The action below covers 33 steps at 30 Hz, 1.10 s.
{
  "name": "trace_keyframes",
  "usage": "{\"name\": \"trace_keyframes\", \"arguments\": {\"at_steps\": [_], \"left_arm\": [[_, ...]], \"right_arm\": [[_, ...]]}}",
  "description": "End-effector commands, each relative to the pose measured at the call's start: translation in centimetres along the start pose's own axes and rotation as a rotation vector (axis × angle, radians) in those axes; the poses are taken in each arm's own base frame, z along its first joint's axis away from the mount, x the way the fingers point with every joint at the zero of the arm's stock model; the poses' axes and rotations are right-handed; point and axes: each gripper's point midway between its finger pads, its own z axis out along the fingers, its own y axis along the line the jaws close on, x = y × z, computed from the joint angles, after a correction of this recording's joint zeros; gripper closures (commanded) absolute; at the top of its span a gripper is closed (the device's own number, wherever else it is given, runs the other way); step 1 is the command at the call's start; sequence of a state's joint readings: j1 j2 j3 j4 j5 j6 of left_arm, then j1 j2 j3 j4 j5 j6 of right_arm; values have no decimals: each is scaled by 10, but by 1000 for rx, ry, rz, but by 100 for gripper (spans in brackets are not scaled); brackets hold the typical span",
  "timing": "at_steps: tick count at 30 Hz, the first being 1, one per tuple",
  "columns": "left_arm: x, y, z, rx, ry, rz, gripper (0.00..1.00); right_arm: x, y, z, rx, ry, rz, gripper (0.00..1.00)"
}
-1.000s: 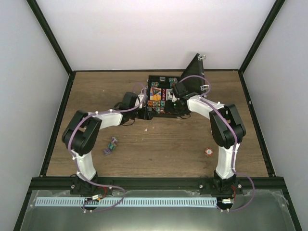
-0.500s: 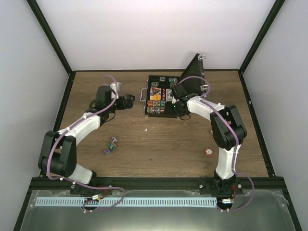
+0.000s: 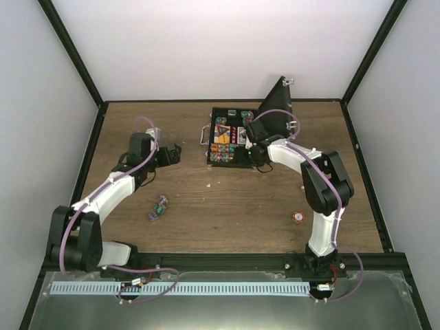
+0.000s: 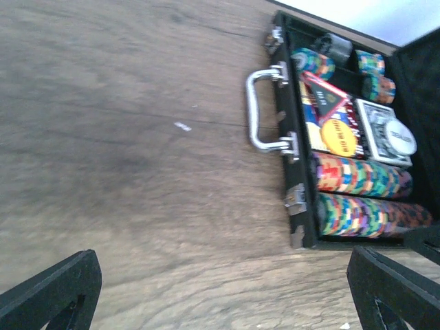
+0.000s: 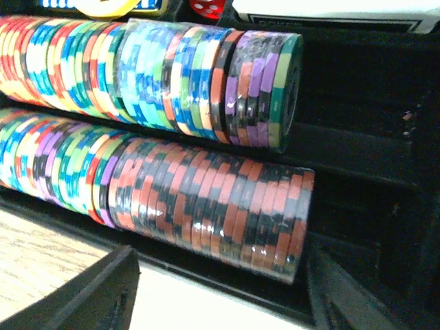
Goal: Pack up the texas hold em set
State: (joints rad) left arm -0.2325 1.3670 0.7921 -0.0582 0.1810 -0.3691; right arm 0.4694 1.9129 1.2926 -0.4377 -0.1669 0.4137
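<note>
The small black briefcase (image 3: 214, 157) lies open at the table's far middle, its lid (image 3: 275, 113) standing up on the right. Inside lie rows of multicoloured chips (image 4: 357, 180) and a card deck (image 4: 381, 130); the silver handle (image 4: 263, 110) faces left. My left gripper (image 3: 172, 152) hangs open over bare wood left of the case, and its wrist view shows the fingers (image 4: 51, 292) spread wide with nothing between them. My right gripper (image 3: 257, 157) is at the case's near right corner. It stands open just above a red-and-black chip stack (image 5: 213, 206) that lies in its slot.
A small purple and green chip stack (image 3: 159, 208) lies on the wood near the left arm. A single orange chip (image 3: 298, 217) lies beside the right arm's base. A tiny white scrap (image 3: 208, 184) sits in front of the case. Black frame posts edge the table.
My left arm has swung left, away from the case, and its jaws have spread fully. The right gripper has stayed at the case.
</note>
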Motion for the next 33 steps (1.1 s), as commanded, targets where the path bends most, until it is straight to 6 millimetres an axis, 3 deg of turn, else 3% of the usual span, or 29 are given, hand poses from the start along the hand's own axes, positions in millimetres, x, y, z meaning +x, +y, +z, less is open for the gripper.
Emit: {"name": "trace_keyframes", "arguments": {"at_steps": [1,6,10,14,17,19,24,28,33], "left_arm": [[14,30,-21,-141,14,-81,0],[28,49,-51,-258,30,-129,0],[8,53,-75,-295,-31,-118,0],[-55,60,-109,-302,-123,-79,0],[-111,67,-138,-274,-232,-72,0],[-132,79,-148,-324,-283,-80,0],[-119,131,-154,-588,-349,-90,0],[-119,135,-164,-646,-335,-7,0],[-114,135,-169,-659,-338,29,0]], "right_arm": [[-18,8,-34,16,-102,-60,27],[-23,14,-59,14,-150,-114,19],[-26,36,-81,-20,-198,-185,17],[-7,98,-92,-123,-212,-318,18],[21,151,-88,-231,-184,-397,18],[41,184,-78,-277,-159,-443,19],[76,251,-46,-256,-119,-546,23],[93,276,-27,-237,-102,-600,34],[112,294,-6,-262,-39,-651,39]]}}
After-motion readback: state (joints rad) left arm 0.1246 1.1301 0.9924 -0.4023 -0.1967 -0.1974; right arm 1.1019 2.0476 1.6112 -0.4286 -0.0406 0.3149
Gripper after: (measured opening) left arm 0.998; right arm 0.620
